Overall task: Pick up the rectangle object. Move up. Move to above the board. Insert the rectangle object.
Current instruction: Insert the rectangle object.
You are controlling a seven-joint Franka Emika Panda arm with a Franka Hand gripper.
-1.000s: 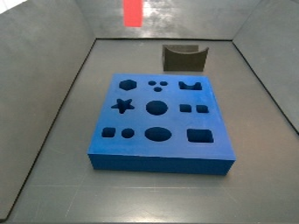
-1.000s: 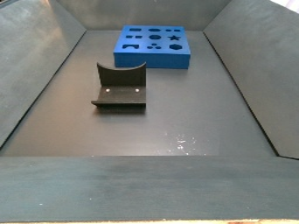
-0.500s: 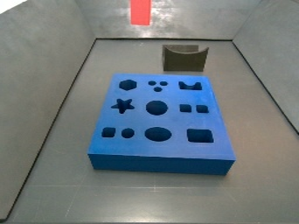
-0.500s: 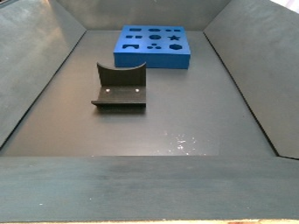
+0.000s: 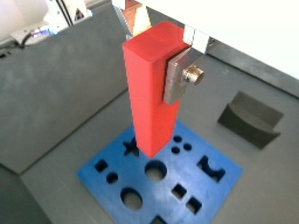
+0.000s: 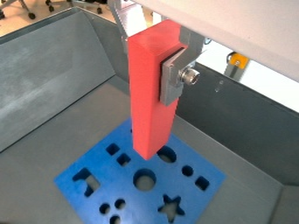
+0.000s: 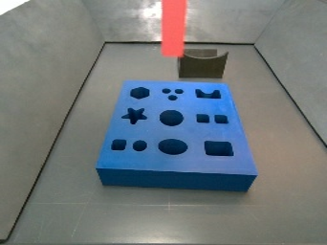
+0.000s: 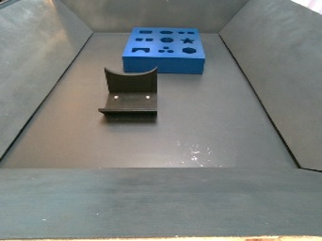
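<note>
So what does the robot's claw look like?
In both wrist views the claw has flat, shiny silver metal fingers, and one plate carries a round silver bolt head. Its dark pads aren't visible here, and both side views miss the claw completely.

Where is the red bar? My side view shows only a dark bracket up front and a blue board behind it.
Observer: The bar hangs upright in the air, well above the board.
Operator: What holds it?
Observer: The tool, up over the board. In both wrist views a silver finger presses the bar's side.
Operator: Is it in a hole yet?
Observer: No. In a side view its lower end is clear of the board.
</note>
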